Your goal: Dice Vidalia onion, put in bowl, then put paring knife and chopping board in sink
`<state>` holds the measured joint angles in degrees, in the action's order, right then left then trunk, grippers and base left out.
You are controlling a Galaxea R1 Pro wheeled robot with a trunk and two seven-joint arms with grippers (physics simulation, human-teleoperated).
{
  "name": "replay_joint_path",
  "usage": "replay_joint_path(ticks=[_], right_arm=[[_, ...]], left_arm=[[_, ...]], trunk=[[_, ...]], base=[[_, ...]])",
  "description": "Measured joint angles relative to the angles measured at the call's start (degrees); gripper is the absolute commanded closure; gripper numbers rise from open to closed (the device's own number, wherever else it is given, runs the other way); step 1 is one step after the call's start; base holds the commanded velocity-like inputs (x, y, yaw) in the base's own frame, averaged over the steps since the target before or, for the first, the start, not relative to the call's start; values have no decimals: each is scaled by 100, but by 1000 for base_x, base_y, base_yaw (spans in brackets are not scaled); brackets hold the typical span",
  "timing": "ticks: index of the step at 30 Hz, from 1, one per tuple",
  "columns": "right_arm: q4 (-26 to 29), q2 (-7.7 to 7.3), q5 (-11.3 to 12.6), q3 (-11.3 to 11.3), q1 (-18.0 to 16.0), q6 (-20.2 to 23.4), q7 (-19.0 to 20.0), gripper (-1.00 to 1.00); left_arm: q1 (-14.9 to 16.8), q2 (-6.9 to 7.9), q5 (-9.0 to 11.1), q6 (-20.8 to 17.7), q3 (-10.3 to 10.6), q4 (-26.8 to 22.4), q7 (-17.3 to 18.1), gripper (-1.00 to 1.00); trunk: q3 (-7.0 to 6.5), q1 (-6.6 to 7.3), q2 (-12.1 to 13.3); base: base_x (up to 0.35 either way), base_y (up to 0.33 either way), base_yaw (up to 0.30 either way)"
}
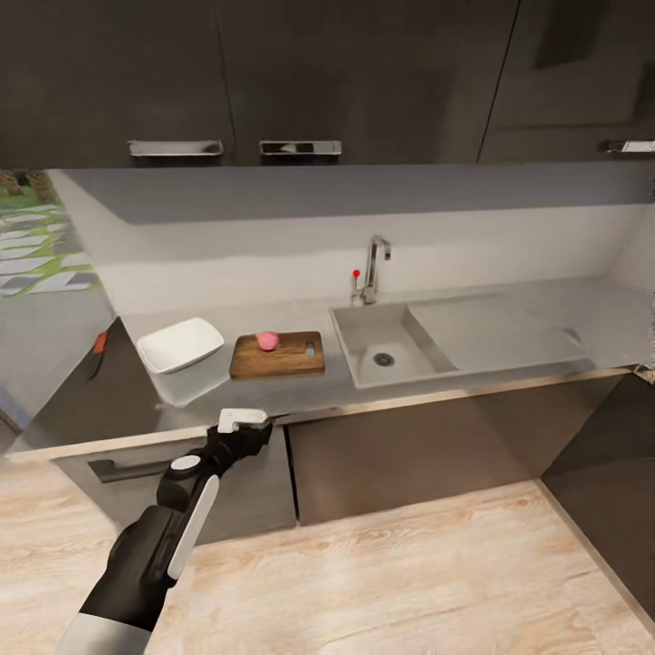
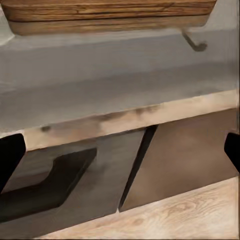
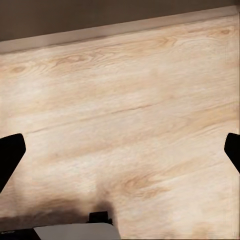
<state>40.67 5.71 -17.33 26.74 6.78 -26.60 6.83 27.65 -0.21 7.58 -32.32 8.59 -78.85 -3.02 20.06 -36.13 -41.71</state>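
The pinkish Vidalia onion (image 1: pixel 267 340) lies on the dark-brown chopping board (image 1: pixel 277 355), toward its far left part; the board's near edge (image 2: pixel 110 12) shows in the left wrist view. The white bowl (image 1: pixel 179 345) stands just left of the board on the grey countertop (image 1: pixel 300 391). The grey sink (image 1: pixel 364 341) with its tap (image 1: pixel 375 264) is right of the board, its basin bare. My left gripper (image 1: pixel 242 418) is open at the counter's front edge, below the board, holding nothing; its fingers (image 2: pixel 10 160) stand wide apart. The right gripper (image 3: pixel 120 150) is open over the wooden floor. The paring knife is not identifiable.
A small red object (image 1: pixel 100 343) sits at the counter's far left end; what it is stays unclear. The drainboard (image 1: pixel 491 327) extends right of the basin. Dark cabinet fronts with a long handle (image 2: pixel 45 190) lie under the counter, upper cupboards (image 1: pixel 273 82) above.
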Motion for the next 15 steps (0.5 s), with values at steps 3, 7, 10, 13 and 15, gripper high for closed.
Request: replay_joint_path(ticks=[3,7,10,13,15], right_arm=[[0,0,-1,1,0,0,0,-100],[0,0,-1,1,0,0,0,-100],[0,0,-1,0,0,0,0,-100],[0,0,-1,0,-2,0,0,-100],[0,0,-1,0,-1,0,0,-100]], left_arm=[[1,2,1,0,7,6,0,-100],[-206,-1,9,21,8,-51,0,-100],[-458,-4,10,42,8,-167,7,-100],[-864,-5,11,69,9,-410,20,-100],[-1135,-6,8,159,9,-540,27,-100]], trunk=[[0,1,0],[0,3,0],[0,4,0],[0,4,0],[0,4,-1]], base=[[-258,0,0],[-46,0,0],[-13,0,0],[-3,0,0],[-1,0,0]])
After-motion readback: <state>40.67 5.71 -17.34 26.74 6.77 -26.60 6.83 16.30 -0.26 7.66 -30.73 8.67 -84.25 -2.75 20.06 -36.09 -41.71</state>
